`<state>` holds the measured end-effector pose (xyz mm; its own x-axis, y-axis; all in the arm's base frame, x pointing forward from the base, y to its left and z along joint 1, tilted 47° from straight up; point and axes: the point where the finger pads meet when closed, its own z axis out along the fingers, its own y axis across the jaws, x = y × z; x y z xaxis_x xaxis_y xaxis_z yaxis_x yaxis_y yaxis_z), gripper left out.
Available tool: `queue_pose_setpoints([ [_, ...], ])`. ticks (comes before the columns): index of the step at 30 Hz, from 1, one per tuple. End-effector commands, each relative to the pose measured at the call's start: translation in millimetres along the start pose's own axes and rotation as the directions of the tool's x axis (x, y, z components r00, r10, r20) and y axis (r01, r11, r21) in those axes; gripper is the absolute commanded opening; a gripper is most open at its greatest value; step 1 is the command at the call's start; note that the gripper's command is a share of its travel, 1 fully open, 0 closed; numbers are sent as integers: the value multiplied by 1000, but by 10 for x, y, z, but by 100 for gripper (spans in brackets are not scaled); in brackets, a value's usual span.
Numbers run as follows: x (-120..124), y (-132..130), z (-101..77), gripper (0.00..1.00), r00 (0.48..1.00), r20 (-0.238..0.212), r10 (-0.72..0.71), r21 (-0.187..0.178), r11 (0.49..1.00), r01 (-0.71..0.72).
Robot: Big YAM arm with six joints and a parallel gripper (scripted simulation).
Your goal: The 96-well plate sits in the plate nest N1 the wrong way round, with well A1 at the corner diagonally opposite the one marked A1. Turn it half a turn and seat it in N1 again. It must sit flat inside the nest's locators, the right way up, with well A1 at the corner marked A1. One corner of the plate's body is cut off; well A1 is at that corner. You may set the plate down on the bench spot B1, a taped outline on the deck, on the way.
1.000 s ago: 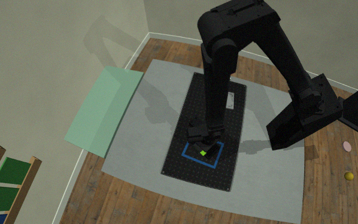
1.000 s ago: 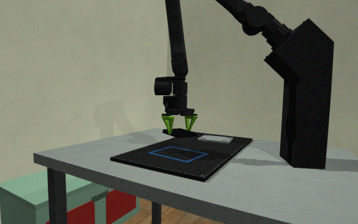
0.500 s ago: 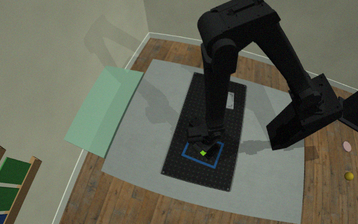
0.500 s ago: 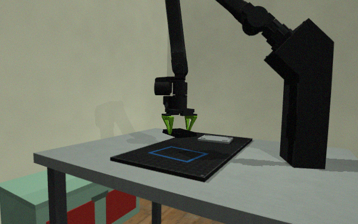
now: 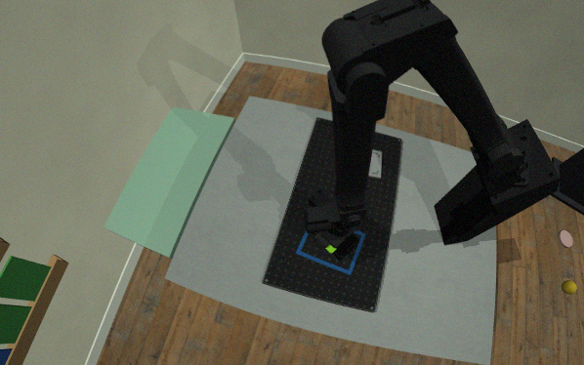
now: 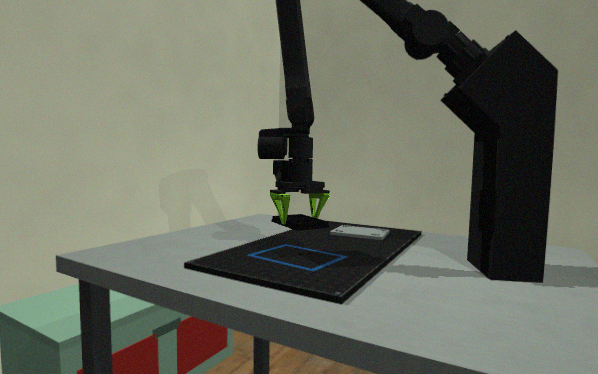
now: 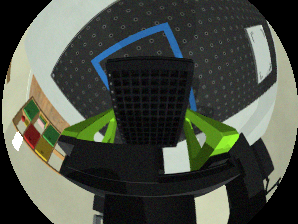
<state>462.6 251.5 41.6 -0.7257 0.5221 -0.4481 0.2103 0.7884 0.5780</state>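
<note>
My gripper [image 6: 299, 209] with green fingers is shut on the black 96-well plate [image 7: 149, 102] and holds it flat in the air above the black deck. In the wrist view the plate fills the gap between the two green fingers. The blue taped outline of spot B1 [image 6: 297, 257] lies on the deck, and in the top view the gripper [image 5: 331, 241] hangs over it [image 5: 330, 252]. The pale nest N1 [image 6: 359, 232] sits empty at the deck's far end, and also shows in the top view [image 5: 375, 164]. I cannot tell where the plate's cut corner is.
The arm's tall black base column [image 6: 512, 165] stands on the grey table to the right of the deck [image 6: 307, 260]. A green cabinet [image 6: 82, 325] stands on the floor to the left. A shelf rack [image 5: 2, 303] stands lower left.
</note>
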Motion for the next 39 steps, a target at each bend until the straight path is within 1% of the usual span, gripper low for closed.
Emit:
queue_pose_setpoints([
  [1, -92, 108, -96, 0, 998, 19, 67, -24, 998, -66],
  [4, -92, 106, -95, 0, 986, 16, 166, -26, 986, -166],
  [8, -92, 103, -95, 0, 955, 13, 296, -27, 955, -295],
  [11, -91, 102, -95, 0, 921, 11, 390, -28, 921, -389],
  [15, -90, 100, -94, 0, 861, 7, 508, -28, 861, -508],
  [17, -90, 100, -94, 0, 861, 7, 508, -28, 861, -508],
  [20, -89, 99, -94, 0, 813, 4, 582, -28, 813, -582],
  [39, -89, 99, -94, 0, 813, 4, 582, -29, 813, -582],
])
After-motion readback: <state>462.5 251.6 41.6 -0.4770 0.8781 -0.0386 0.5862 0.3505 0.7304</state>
